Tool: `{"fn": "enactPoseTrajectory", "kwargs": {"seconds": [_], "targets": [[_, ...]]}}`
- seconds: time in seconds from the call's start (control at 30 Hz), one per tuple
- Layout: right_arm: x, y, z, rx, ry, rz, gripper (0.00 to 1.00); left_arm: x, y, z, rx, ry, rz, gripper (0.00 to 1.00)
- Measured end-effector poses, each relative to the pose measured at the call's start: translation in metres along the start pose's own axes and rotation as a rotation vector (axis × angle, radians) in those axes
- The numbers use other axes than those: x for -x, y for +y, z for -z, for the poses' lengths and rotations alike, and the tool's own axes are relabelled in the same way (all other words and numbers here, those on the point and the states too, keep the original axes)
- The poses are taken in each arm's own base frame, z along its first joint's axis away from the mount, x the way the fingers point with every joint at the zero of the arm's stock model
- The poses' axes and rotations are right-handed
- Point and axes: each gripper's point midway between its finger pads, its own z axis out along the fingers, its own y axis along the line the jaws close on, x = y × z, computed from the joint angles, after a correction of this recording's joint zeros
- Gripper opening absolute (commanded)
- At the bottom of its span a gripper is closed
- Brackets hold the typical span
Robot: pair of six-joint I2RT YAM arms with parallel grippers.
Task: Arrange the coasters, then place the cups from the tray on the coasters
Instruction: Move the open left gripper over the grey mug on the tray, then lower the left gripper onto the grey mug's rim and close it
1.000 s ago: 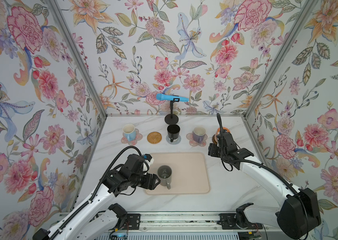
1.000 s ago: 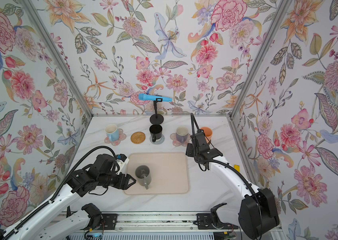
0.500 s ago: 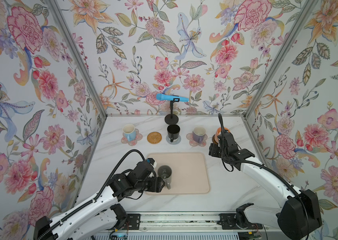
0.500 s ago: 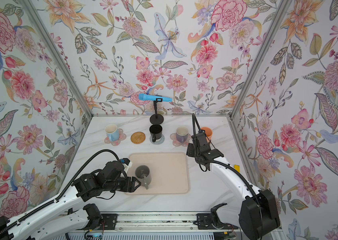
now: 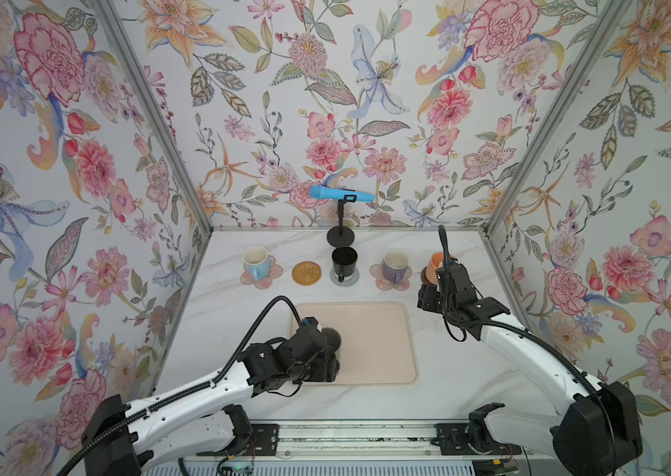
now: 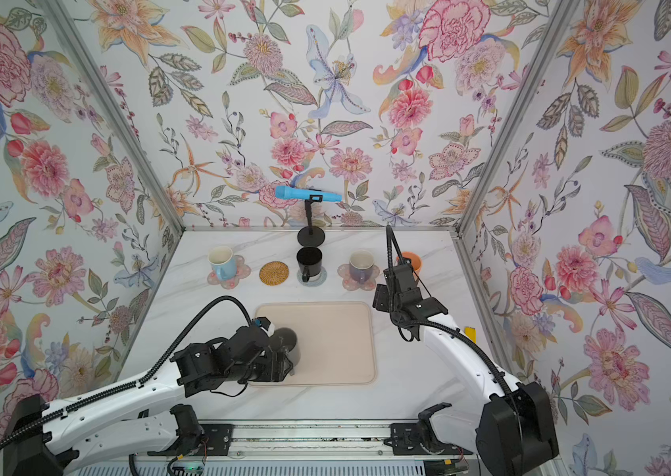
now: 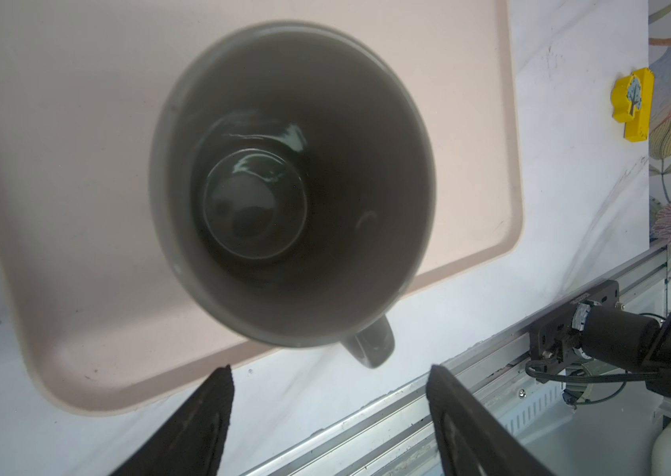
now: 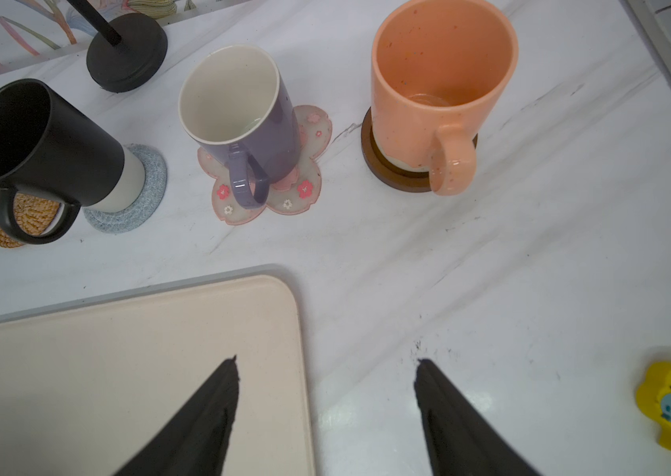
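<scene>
- Grey mug stands upright on the tray's left part, handle pointing near.
- Left hand hangs over it, spread, gripping nothing; right hand spread, empty.
- Likely glazed ceramic: stiff, weighty, slick, breakable; pinch the handle or rim wall.

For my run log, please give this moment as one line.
left gripper: open, at grey mug on tray | right gripper: open, empty | rattan coaster: bare
</scene>
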Motion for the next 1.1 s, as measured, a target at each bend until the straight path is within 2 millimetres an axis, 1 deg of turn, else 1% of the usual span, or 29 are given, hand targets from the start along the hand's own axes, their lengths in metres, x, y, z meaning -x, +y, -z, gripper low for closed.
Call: {"fn": "enactPoseTrajectory", "kwargs": {"seconds": [0.07,0.2,0.33,0.43,0.67,0.93,1.1], "targets": [[0.001,-0.001,0.000,-0.002,-0.001,-0.003,0.70,0.004,0.003,0.000,0.017,-0.021,0.031,0.78],[0.000,-0.005,-0.001,-0.007,-0.003,-0.009,0.70,0.010,0.002,-0.002,0.018,-0.051,0.084,0.78],[-0.001,-0.009,0.000,-0.013,-0.006,-0.018,0.70,0.007,0.005,-0.014,0.053,-0.028,0.090,0.78],[-0.001,-0.013,0.002,-0.015,-0.012,-0.026,0.70,0.005,0.008,-0.019,0.072,-0.014,0.087,0.78],[0.001,-0.020,0.006,-0.021,-0.025,-0.041,0.70,0.009,0.011,-0.011,0.114,-0.022,0.070,0.78],[-0.003,-0.018,0.004,-0.006,-0.011,-0.042,0.70,0.010,0.033,0.000,0.237,-0.026,0.008,0.78],[-0.003,-0.018,0.004,-0.006,-0.011,-0.042,0.70,0.009,0.034,0.001,0.240,-0.019,-0.021,0.77]]}}
